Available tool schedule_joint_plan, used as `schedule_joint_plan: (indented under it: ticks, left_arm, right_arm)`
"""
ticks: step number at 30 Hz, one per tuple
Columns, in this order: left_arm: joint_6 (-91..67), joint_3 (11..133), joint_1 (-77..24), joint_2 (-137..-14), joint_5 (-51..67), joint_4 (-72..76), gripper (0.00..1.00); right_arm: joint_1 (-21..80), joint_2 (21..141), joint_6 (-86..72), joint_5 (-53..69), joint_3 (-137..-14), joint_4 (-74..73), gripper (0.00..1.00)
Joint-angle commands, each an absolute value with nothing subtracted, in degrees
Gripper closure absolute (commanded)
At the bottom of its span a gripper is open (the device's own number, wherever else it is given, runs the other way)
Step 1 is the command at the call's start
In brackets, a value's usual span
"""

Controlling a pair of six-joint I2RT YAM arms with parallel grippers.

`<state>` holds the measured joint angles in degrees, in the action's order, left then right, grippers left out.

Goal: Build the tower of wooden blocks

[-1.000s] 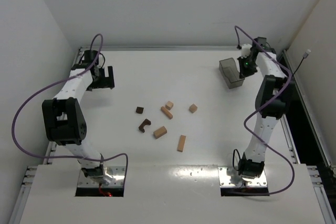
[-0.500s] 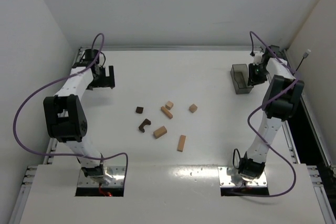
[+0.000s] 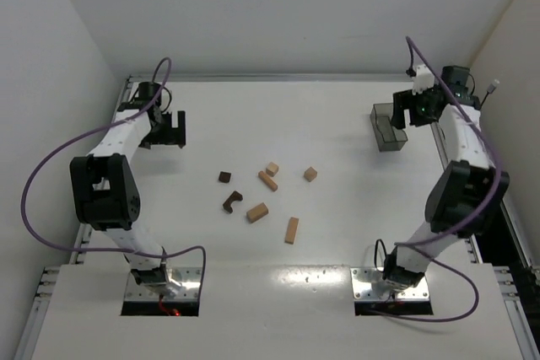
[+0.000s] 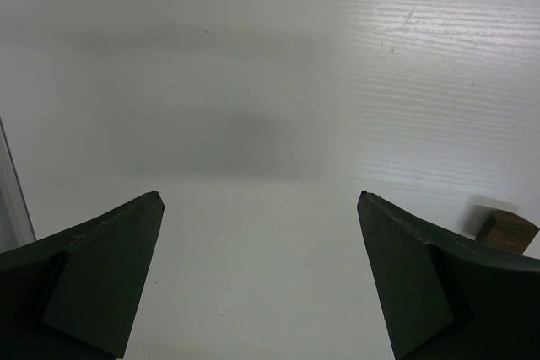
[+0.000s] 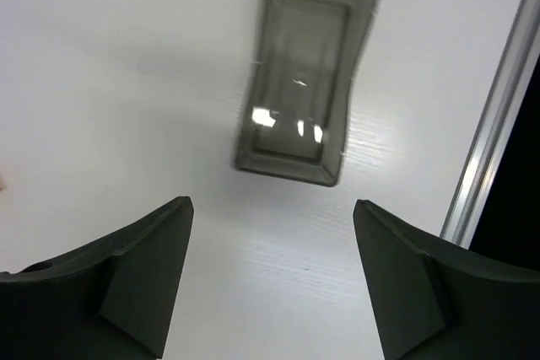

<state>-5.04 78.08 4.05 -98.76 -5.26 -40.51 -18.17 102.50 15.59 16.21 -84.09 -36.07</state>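
The wood blocks lie loose in the middle of the table, not stacked: a dark brown cube [image 3: 224, 177], a dark notched piece [image 3: 232, 201], a tan bar [image 3: 267, 180], two tan cubes [image 3: 272, 169] [image 3: 310, 174], a tan block [image 3: 257, 212] and another tan bar [image 3: 291, 229]. My left gripper [image 3: 171, 134] hovers at the far left, open and empty [image 4: 259, 198]. One brown block [image 4: 504, 229] peeks past its right finger. My right gripper [image 3: 405, 113] is at the far right, open and empty [image 5: 272, 203], well away from the blocks.
A dark translucent plastic bin [image 3: 388, 126] stands on the table at the far right, just in front of the right gripper's fingers [image 5: 308, 115]. A metal rail [image 5: 494, 132] runs along the table's right edge. White walls close in the table.
The right gripper set the bin down at the far right, opened and drew back from it. The left arm and the blocks stayed put.
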Motion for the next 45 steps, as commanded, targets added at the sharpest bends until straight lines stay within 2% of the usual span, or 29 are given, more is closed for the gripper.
schedule_joint_plan:
  ticks: [1,5,7,10,12,14,19,24,32,36,40,45]
  left_arm:
    - [-4.39,76.30,3.52,-93.78,-4.84,-40.08,0.00]
    - [-3.26,74.89,2.38,-91.15,-1.50,-40.08,0.00]
    - [-1.59,74.19,-0.87,-90.27,-2.45,-40.08,0.00]
    - [-0.70,73.13,-4.99,-88.95,-6.75,-39.47,0.00]
    - [-0.70,73.13,-5.62,-88.95,-7.29,-39.46,0.00]
    - [-1.31,72.51,-6.94,-88.95,-9.12,-39.46,0.00]
    - [-0.62,70.85,-6.94,-86.67,-12.91,-39.46,0.00]
    - [-0.09,69.26,-6.94,-85.43,-15.12,-39.46,0.00]
    - [-0.09,67.33,-5.89,-84.90,-15.73,-38.94,0.00]
    - [-0.09,67.32,-5.89,-85.95,-15.73,-38.41,0.00]
    - [-0.09,67.32,-5.27,-86.48,-14.60,-38.41,0.00]
    - [-0.62,67.32,-4.75,-86.48,-14.06,-38.41,0.00]
  right_arm:
    - [-14.69,90.99,22.40,29.24,-80.52,-36.56,0.27]
    - [-7.23,83.68,31.27,34.01,-73.58,-40.33,0.23]
    - [-0.03,83.06,35.06,31.57,-70.85,-42.10,0.19]
    - [11.66,84.72,33.67,25.85,-71.01,-44.29,0.19]
    - [18.67,87.52,28.87,23.48,-71.02,-41.95,0.23]
    - [22.66,89.20,26.20,21.81,-71.54,-39.21,0.34]
    - [31.45,97.72,19.97,20.39,-77.06,-34.37,0.42]
    - [34.18,108.26,16.70,20.39,-81.99,-33.75,0.44]
    - [37.61,113.37,14.24,19.86,-86.30,-33.74,0.52]
    - [38.84,113.91,13.62,20.48,-88.15,-35.06,0.63]
    - [39.46,114.61,12.22,19.95,-88.68,-37.52,0.83]
    - [39.98,114.61,7.75,16.98,-86.58,-37.01,0.83]
